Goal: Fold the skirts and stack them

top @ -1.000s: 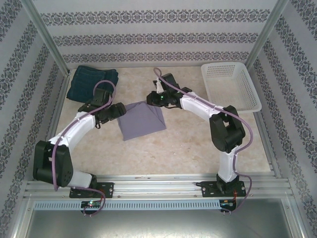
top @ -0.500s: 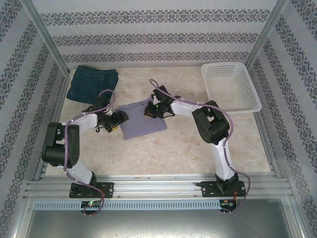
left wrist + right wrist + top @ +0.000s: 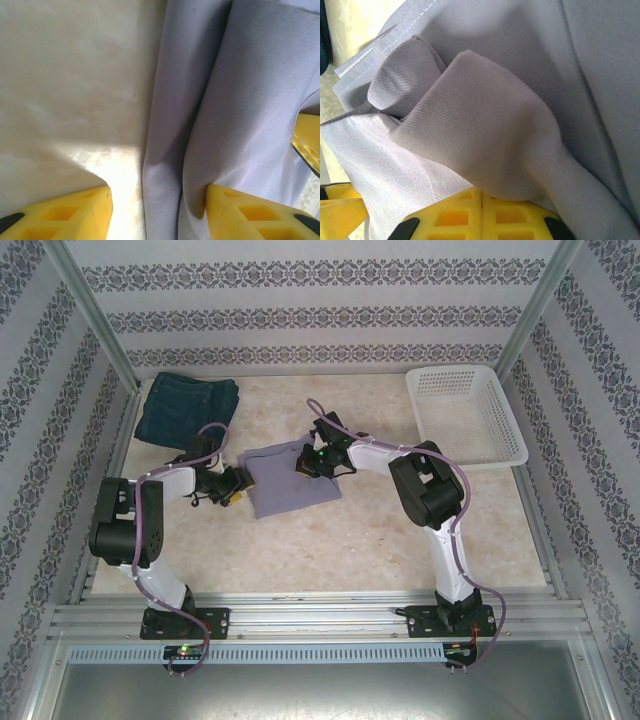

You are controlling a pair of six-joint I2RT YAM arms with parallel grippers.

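Both hands meet the lavender-grey skirt (image 3: 292, 483): right hand (image 3: 481, 197) clamped on its edge, left hand (image 3: 157, 197) apart astride it; we should close, then lift evenly.

Light skirt (image 3: 295, 485): plain pale lavender-grey, fine twill
Denim skirt (image 3: 187, 408): dark blue
Basket (image 3: 470, 420): white lattice
Worktop (image 3: 380, 530): mottled beige
Walls (image 3: 320, 315): white with dark floral bands
Arms (image 3: 445, 560): white and black, purple cables
Pincer fingers (image 3: 60, 215): yellow
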